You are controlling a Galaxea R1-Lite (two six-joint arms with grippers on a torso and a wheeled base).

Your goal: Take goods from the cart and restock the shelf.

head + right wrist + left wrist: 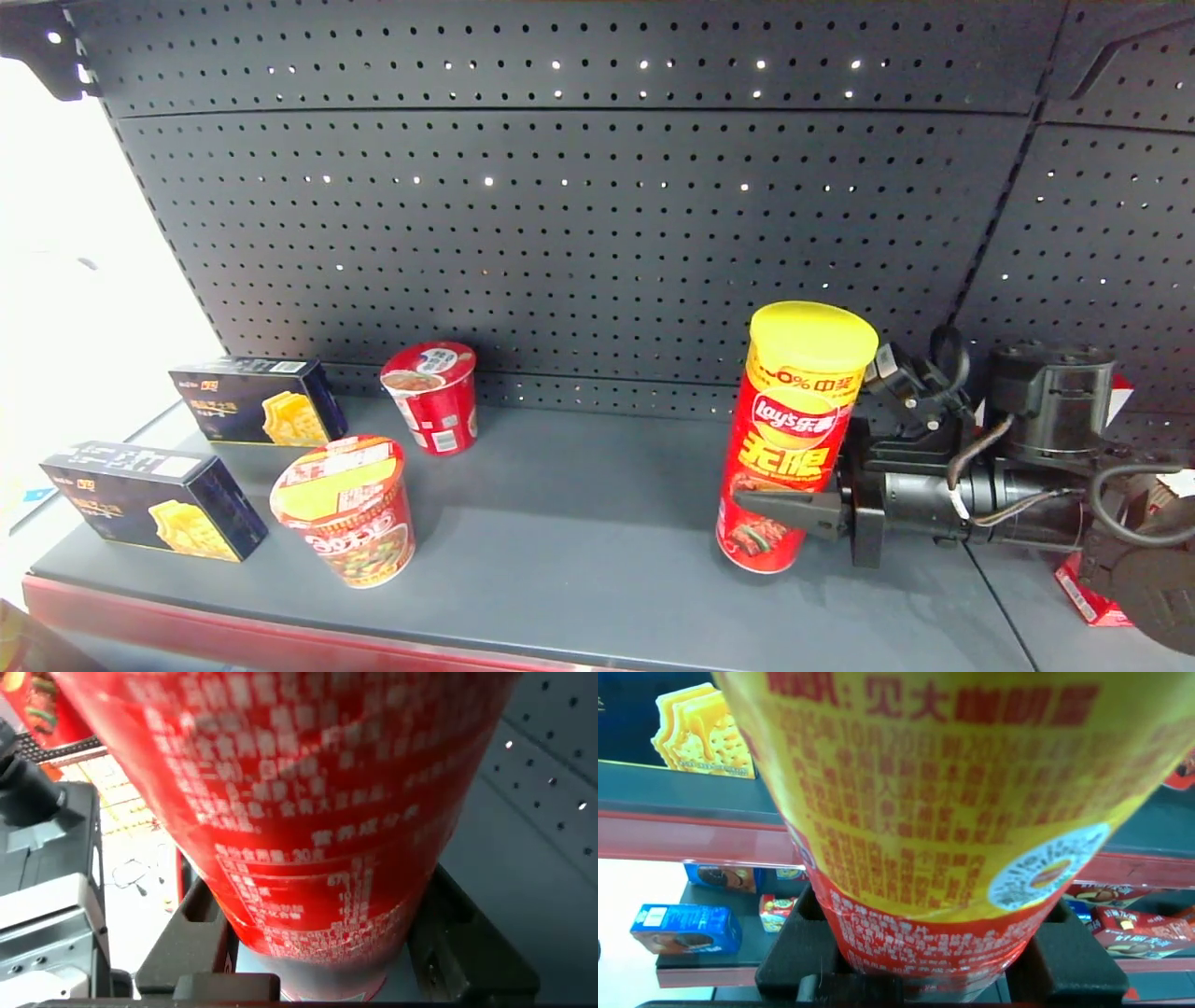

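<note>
A tall red chips can [794, 439] with a yellow lid is held slightly tilted over the dark grey shelf [579, 551], right of centre. My right gripper [794, 499] is shut on its lower part from the right side; one finger crosses the front of the can. The right wrist view has the same can [318, 831] filling the space between the jaws. My left gripper [938, 966] is shut on a yellow-and-red chips can [943, 793], held in front of the shelf's red front edge [682, 835].
On the shelf's left part stand two dark blue boxes [252, 401] [154, 499] and two red noodle cups [350, 509] [431, 397]. The shelf's middle is bare. A perforated back panel [560, 233] rises behind. Lower shelves hold blue boxes [687, 929].
</note>
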